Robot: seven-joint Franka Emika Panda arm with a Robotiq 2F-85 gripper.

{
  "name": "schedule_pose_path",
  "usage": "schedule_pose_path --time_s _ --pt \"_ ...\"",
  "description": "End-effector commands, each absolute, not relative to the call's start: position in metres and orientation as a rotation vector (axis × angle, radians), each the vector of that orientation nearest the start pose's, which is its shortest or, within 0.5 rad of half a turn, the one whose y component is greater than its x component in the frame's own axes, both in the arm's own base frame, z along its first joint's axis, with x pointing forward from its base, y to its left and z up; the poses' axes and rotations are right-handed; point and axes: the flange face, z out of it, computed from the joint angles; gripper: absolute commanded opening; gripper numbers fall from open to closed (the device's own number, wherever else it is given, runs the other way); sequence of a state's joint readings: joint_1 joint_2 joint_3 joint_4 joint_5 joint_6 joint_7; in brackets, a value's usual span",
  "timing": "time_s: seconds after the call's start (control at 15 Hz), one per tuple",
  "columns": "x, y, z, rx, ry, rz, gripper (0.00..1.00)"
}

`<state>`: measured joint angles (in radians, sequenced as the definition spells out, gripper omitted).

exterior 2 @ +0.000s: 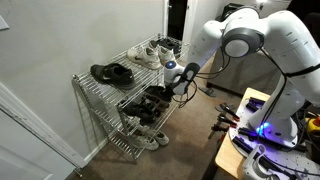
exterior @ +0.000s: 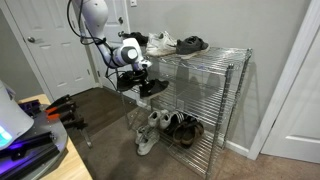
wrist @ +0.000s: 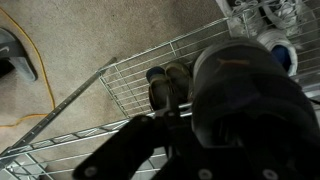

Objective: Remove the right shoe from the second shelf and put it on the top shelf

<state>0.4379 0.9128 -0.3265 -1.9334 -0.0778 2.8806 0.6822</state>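
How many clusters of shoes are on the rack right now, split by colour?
White sneakers: 2 clusters (top-tier white sneakers, bottom-tier white sneakers)
Dark shoes: 3 clusters (top-tier dark shoes, middle-tier black shoes, bottom-tier dark shoes)
Total: 5 clusters

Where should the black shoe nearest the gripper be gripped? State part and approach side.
Probably the collar rim of the black shoe, one finger inside the opening. Come down from above, since the shoe sticks out past the top shelf's edge.
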Motion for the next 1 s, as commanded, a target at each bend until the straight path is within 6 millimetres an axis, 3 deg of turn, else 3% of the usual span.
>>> schedule_pose_path --time_s 0.0,0.07,0.4,0.93 --pt "0.593 0.063 0.038 -3.312 0.572 -0.234 0.09" --pt "0.594 0.063 0.038 -3.314 0.569 -0.232 0.01" --pt "0.591 0.064 0.044 -3.329 0.565 -0.208 0.02" --pt "0.551 0.042 0.071 -3.376 0.556 -0.089 0.03"
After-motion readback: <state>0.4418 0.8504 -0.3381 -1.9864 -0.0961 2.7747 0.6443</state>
